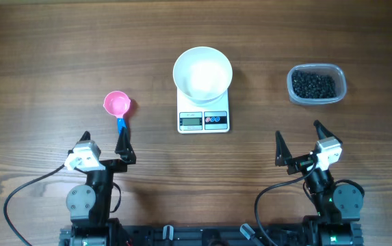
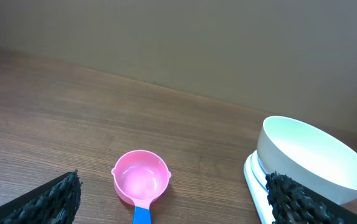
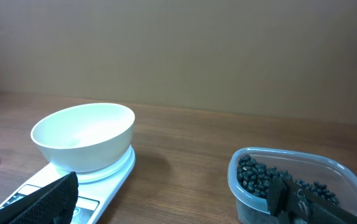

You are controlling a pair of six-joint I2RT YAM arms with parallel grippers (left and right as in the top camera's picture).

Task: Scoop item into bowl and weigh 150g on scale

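An empty white bowl stands on the white scale at the table's middle. The item, shiny black beans, fills a clear plastic tub at the right. A pink scoop with a blue handle lies at the left. My left gripper is open just short of the scoop's handle, holding nothing; the left wrist view has the scoop between its fingers. My right gripper is open and empty, below the tub. The right wrist view takes in the bowl, scale and beans.
The wooden table carries only these things. A plain brown wall stands behind it. Black cables loop from both grippers back towards the near edge.
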